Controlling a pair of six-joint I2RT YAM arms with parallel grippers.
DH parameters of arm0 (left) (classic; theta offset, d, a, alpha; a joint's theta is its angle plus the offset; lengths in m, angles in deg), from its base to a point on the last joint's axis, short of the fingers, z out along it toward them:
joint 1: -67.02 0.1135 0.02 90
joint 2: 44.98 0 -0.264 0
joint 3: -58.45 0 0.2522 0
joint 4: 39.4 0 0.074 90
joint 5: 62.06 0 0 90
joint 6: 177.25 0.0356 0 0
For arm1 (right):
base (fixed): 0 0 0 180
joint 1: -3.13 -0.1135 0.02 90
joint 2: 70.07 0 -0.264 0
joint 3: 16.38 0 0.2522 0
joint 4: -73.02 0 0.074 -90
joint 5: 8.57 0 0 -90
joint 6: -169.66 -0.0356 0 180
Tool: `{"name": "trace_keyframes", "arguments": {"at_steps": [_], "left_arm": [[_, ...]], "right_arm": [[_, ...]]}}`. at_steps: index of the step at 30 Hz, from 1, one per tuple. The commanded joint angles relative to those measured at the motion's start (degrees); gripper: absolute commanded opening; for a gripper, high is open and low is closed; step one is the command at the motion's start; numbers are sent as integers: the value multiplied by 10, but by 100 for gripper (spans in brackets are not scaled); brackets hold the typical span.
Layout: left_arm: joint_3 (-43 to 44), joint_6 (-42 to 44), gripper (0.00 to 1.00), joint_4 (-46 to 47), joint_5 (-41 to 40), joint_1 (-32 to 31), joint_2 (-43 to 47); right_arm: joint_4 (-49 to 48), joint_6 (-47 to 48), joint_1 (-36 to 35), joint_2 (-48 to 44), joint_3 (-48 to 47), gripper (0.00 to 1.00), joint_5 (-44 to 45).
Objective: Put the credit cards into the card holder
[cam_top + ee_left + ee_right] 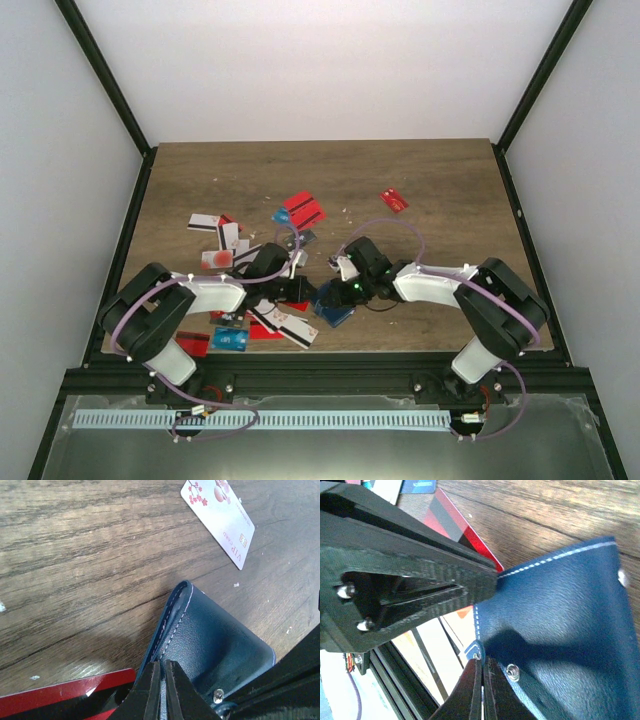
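The card holder (336,313) is a dark navy wallet, held just above the wood near the table's front edge between both arms. My left gripper (162,666) is shut on one stitched flap of the card holder (220,640). My right gripper (483,663) is shut on another edge of the card holder (560,605), beside its small tab clasp (476,651) and a metal snap. Credit cards lie scattered on the table: red ones (303,210), white ones (222,236), and a white flowered VIP card (220,517). A red card (55,695) lies under the left fingers.
More cards lie by the near edge under the left arm: white striped ones (285,322), a light-blue one (230,340) and red ones. A single red card (394,200) sits at the back right. The black frame rail (320,375) runs along the front.
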Motion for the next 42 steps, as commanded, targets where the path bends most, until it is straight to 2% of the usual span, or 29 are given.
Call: {"name": "trace_keyframes", "arguments": {"at_steps": [1, 32, 42], "left_arm": [[-11, -5, 7, -31, -25, -5, 11], [-4, -5, 6, -45, -50, -25, 4], [-5, -4, 6, -50, -55, -32, 5]], "right_arm": [[31, -6, 1, -17, 2, 1, 25], [51, 0, 1, -54, -7, 1, 78], [53, 1, 1, -25, -2, 1, 117]]}}
